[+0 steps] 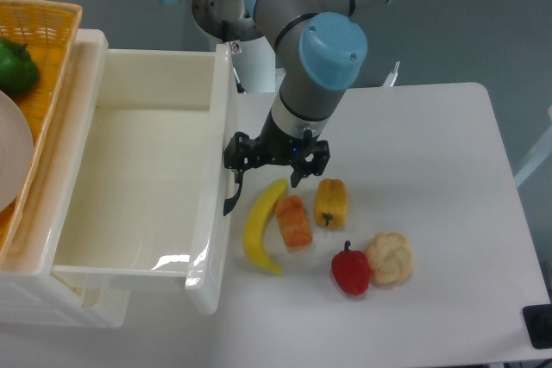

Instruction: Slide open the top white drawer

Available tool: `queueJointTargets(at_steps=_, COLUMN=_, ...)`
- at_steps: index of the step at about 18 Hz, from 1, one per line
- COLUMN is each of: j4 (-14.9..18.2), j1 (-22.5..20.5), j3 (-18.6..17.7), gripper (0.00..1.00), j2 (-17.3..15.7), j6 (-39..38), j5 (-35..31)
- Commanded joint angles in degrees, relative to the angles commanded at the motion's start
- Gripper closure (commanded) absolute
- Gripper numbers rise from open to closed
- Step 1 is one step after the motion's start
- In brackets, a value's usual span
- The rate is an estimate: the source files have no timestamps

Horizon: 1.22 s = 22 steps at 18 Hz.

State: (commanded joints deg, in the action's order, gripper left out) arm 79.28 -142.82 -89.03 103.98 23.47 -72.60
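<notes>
While the top white drawer (129,187) stands pulled far out of the cabinet toward the right, its inside shows as a deep, glossy tray with nothing in it. Its curved black handle (231,198) sits on the front wall, and the gripper (269,164) hangs just beside that wall, one finger at the upper end of the handle. The open fingers do not clamp the handle; whether they touch it I cannot tell (the dark parts run together). On the white table (448,152) near the gripper lie a banana (259,228), an orange piece of food (294,221), a yellow pepper (330,202), a red pepper (351,271) and a pale bread-like piece (390,258). On top of the cabinet stands a wicker basket (43,49) with a green pepper (15,68).
</notes>
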Motion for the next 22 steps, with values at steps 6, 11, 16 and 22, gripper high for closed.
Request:
queueJointTargets(at_steps=6, j4=0.53, j1=-0.44, j3=-0.61, gripper=0.0, j2=-0.09, j6=-0.44, j5=3.25)
queueJointTargets(at_steps=11, j4=1.4, j1=-0.53, j3=-0.7, gripper=0.0, j2=-0.35, j6=-0.44, j5=5.45)
queueJointTargets(at_steps=16, j4=1.85, j1=-0.7, j3=-0.79, gripper=0.0, j2=-0.53, j6=-0.44, j5=5.45)
queueJointTargets(at_steps=22, j4=-0.17, j1=-2.82, j3=0.87, gripper=0.0, j2=-0.7, j6=2.54, j5=3.79)
